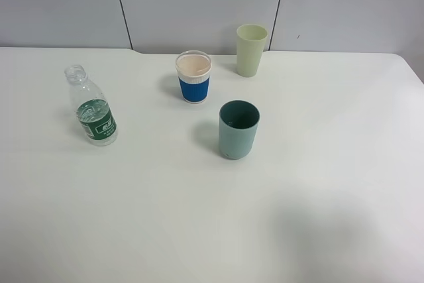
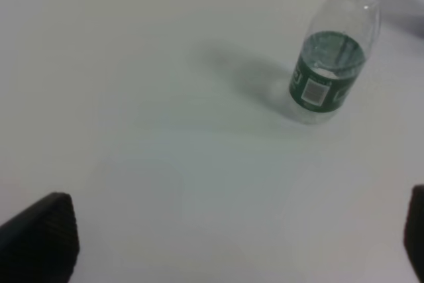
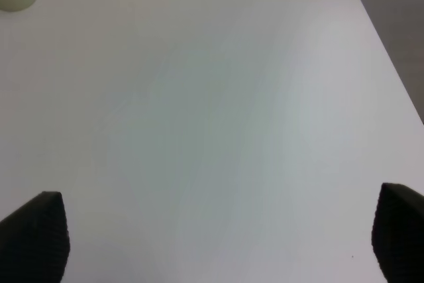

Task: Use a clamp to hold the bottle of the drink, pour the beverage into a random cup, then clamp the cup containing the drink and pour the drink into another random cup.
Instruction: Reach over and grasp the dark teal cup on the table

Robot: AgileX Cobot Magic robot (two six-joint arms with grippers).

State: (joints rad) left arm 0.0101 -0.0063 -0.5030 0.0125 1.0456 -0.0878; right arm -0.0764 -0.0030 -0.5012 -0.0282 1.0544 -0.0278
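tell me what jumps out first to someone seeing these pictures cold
The bright blue sleeve of the white paper cup stands out most, near the middle back of the white table. Just in front of it, slightly right, stands the teal tumbler, and a pale yellow-green cup sits farther back. Alone on the left stands the capless clear bottle with its dark green label.
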